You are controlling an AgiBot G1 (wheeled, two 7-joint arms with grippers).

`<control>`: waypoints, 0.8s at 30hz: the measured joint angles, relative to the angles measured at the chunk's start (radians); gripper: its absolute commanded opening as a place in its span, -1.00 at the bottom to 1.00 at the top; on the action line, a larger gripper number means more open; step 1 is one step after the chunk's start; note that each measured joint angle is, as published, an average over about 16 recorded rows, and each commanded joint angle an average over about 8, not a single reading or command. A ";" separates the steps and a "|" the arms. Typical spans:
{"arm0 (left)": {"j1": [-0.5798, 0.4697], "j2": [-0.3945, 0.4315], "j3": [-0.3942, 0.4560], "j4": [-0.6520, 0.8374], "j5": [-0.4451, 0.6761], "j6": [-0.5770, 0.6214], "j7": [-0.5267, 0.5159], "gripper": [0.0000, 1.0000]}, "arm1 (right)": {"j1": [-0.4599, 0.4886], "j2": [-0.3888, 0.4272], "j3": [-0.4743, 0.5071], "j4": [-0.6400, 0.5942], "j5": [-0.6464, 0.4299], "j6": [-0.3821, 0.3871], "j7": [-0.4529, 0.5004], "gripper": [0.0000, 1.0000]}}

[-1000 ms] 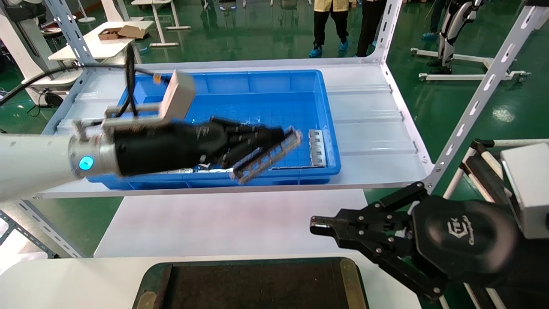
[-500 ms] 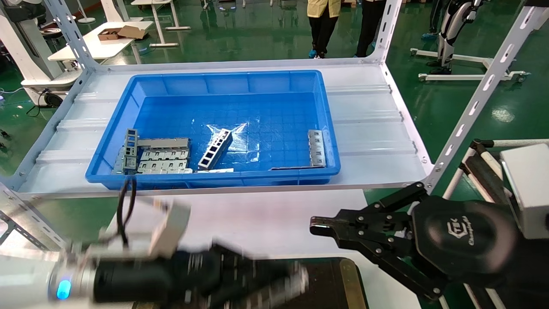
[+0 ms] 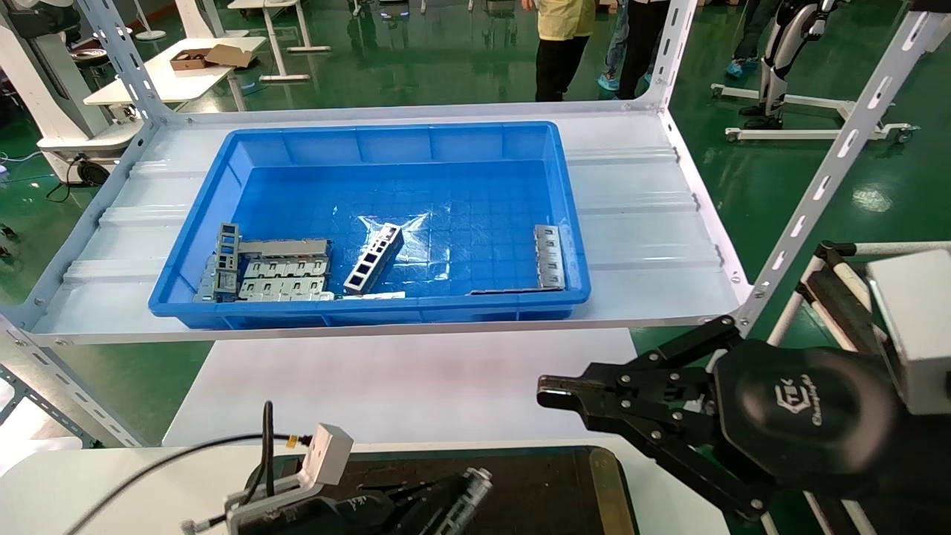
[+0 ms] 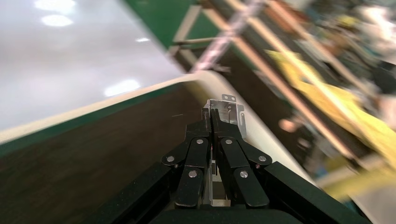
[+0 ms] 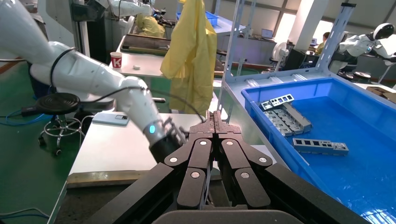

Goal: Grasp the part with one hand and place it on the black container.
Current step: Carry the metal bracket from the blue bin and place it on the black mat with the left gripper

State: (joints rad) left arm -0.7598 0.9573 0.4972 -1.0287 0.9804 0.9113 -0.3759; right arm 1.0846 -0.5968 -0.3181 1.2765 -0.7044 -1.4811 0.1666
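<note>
Gripping: the left gripper has its jaws pressed together on the part, a slim grey metal strip whose end pokes out past the fingertips.
Left gripper place: low over the black container, at about 7 o'clock in the head view; there the gripper shows with the part lying slantwise just above the dark floor.
Contact: whether the part touches the floor of the container cannot be told.
Black container: a shallow tray with a dark floor and a green rim at 6 o'clock, on the pale table nearest the robot.
Right gripper: the right gripper hangs at 4 o'clock, beside the container's right end, jaws closed flat on each other with nothing between them; its own camera shows the fingertips meeting.
Blue bin: the blue bin sits on the white shelf at 12 o'clock, well apart from both grippers.
Bin contents: a ladder-like bar lies slantwise near the middle, a heap of flat plates fills the near left corner, and one tabbed plate lies along the right wall.
Background: people stand on the green floor beyond the shelf.
</note>
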 measured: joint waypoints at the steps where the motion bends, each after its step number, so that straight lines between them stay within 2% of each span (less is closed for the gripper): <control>1: 0.018 0.006 0.001 -0.015 0.009 -0.047 -0.016 -1.00 | 0.000 0.000 0.000 0.000 0.000 0.000 0.000 -1.00; 10: 0.125 0.059 0.035 -0.120 0.087 -0.392 -0.154 -1.00 | 0.000 0.000 0.000 0.000 0.000 0.000 0.000 -1.00; 24: 0.180 0.128 0.122 -0.142 0.159 -0.700 -0.312 -1.00 | 0.000 0.000 -0.001 0.000 0.001 0.000 0.000 -1.00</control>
State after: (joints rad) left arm -0.5802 1.0855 0.6195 -1.1704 1.1396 0.2117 -0.6877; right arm 1.0848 -0.5965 -0.3189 1.2765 -0.7039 -1.4808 0.1662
